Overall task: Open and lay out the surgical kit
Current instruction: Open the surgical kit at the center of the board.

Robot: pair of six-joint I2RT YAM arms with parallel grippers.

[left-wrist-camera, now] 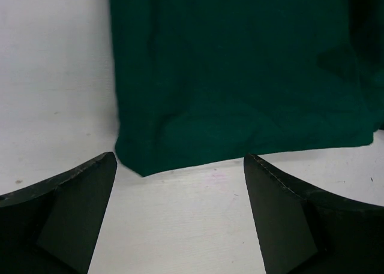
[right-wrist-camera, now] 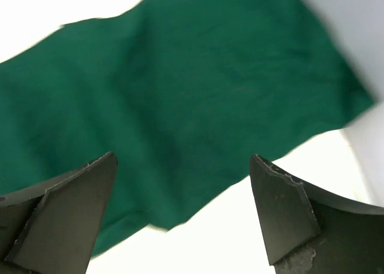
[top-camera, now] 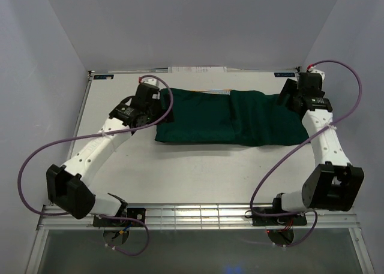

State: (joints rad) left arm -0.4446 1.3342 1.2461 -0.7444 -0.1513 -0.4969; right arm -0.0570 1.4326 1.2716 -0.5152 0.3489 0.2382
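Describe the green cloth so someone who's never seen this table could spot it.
On the white table, look near the far edge, between the left gripper and right gripper. The green cloth lies there, a wide wrinkled rectangle, dark green against white arms.

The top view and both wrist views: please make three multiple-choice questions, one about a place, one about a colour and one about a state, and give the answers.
1. Where on the table does the dark green cloth lie?
A. At the near edge
B. On the far half
C. Hanging over the left edge

2. What colour are the robot's cables?
A. Purple
B. White
C. Green

3. How is the left gripper?
A. Shut on the cloth
B. Shut, empty
C. Open, empty

Answers:
1 B, the top view shows it close to the far edge.
2 A, purple loops run beside both sides.
3 C, the left wrist view shows its fingers wide apart with nothing between them.
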